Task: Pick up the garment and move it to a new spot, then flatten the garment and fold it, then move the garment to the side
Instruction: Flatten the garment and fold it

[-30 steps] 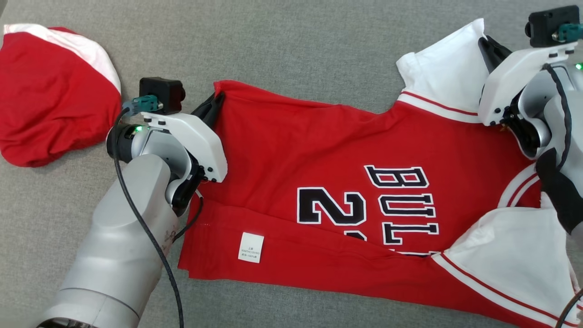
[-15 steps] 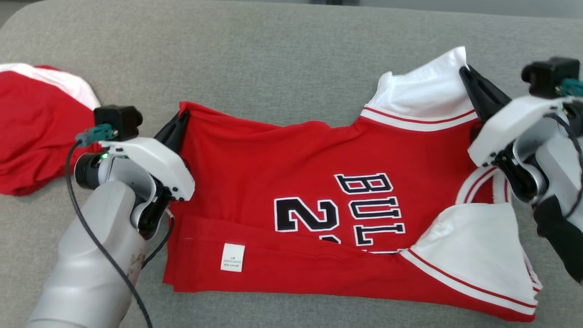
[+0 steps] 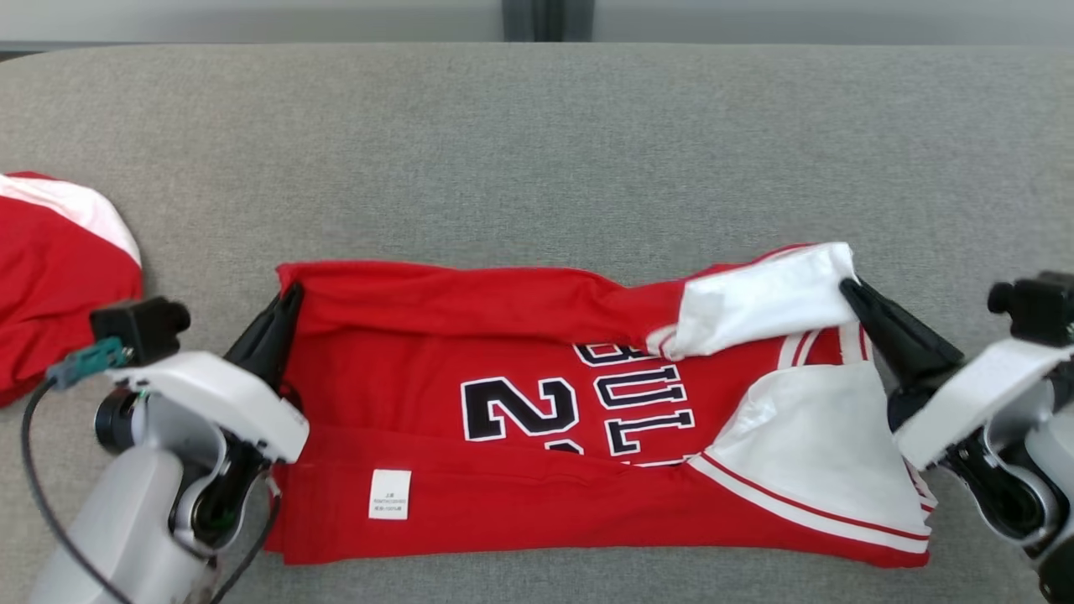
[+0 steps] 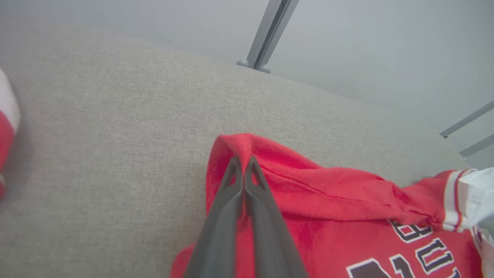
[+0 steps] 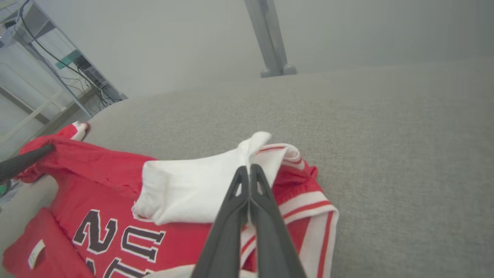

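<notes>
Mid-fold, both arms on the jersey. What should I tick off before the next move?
1. Left gripper shut on the jersey at its red hem corner: ok.
2. Right gripper shut on the white sleeve: ok.
3. Near edge folded in, label facing up: ok.
4. Other red garment lying apart from the jersey: ok.
5. How many fabric layers each pinch has caught: cannot tell.

A red jersey (image 3: 394,369) lies on the grey cushion (image 3: 537,151), its far edge folded inward. The left gripper (image 3: 289,295) pinches its far left corner, the right gripper (image 3: 846,288) its white sleeve (image 3: 755,302), apparently lifted slightly. Another red garment (image 3: 50,294) lies left.
</notes>
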Available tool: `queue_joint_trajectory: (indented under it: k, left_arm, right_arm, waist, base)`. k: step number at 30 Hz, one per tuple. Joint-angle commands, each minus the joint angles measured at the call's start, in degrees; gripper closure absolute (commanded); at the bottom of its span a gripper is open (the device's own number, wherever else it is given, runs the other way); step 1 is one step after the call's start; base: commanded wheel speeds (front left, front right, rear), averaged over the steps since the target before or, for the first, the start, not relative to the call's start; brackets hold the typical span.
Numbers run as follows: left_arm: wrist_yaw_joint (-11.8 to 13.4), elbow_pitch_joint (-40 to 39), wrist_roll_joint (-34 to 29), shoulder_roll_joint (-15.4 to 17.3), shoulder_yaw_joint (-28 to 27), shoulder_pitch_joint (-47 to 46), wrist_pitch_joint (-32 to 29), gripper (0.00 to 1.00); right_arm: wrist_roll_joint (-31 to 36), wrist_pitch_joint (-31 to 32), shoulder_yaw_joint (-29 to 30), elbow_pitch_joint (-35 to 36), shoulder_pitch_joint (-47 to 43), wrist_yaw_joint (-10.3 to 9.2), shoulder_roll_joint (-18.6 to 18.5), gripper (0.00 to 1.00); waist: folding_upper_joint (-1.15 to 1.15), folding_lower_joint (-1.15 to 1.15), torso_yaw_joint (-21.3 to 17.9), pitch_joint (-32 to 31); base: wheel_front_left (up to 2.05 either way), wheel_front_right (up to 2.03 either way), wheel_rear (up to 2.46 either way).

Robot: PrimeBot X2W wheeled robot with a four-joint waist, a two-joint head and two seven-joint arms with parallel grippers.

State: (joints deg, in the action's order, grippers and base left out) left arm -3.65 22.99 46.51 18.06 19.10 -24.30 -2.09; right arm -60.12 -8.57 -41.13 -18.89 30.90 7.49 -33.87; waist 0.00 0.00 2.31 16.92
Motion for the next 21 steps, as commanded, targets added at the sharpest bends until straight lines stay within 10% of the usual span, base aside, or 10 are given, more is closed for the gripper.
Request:
queue_joint_trajectory:
  k: [1,16,17,18,20,21]
  left_arm:
    - [1.10,-2.70,1.02,0.75,-0.88,2.46,-0.59,1.00]
    - [7.79,-23.09,9.64,3.49,-5.46,22.64,-6.40,1.00]
    - [7.85,-23.14,9.91,3.36,-5.02,23.10,-6.74,1.00]
    - [7.85,-23.10,10.21,3.05,-5.02,23.28,-6.76,0.89]
    - [8.26,-22.24,9.82,2.97,-4.69,23.45,-6.79,0.00]
    - [8.36,-21.84,9.55,2.68,-4.90,23.34,-6.14,0.00]
  right_arm:
    - [-0.84,0.01,1.04,1.13,-2.28,0.01,-0.96,1.00]
    - [1.19,1.70,6.97,2.57,-13.86,0.01,1.58,1.00]
    - [1.41,1.87,7.43,1.67,-14.34,0.01,2.09,0.59]
    - [1.74,2.05,7.70,1.15,-14.95,0.01,2.56,0.00]
    - [2.04,0.76,9.49,0.10,-15.56,0.01,3.99,0.00]
    - [2.55,0.17,10.36,-0.23,-16.16,0.02,4.55,0.00]
  waist:
    - [0.00,0.00,-0.61,-0.45]
    - [0.00,0.00,-2.58,-1.69]
    - [0.00,0.00,-2.50,-1.78]
    - [0.00,0.00,-2.38,-1.89]
    - [0.00,0.00,-2.18,-2.20]
    - [0.00,0.00,-2.13,-2.40]
  base:
    - [0.00,0.00,0.00]
    - [0.00,0.00,0.00]
    - [0.00,0.00,0.00]
    - [0.00,0.00,0.00]
    - [0.00,0.00,0.00]
    - [0.00,0.00,0.00]
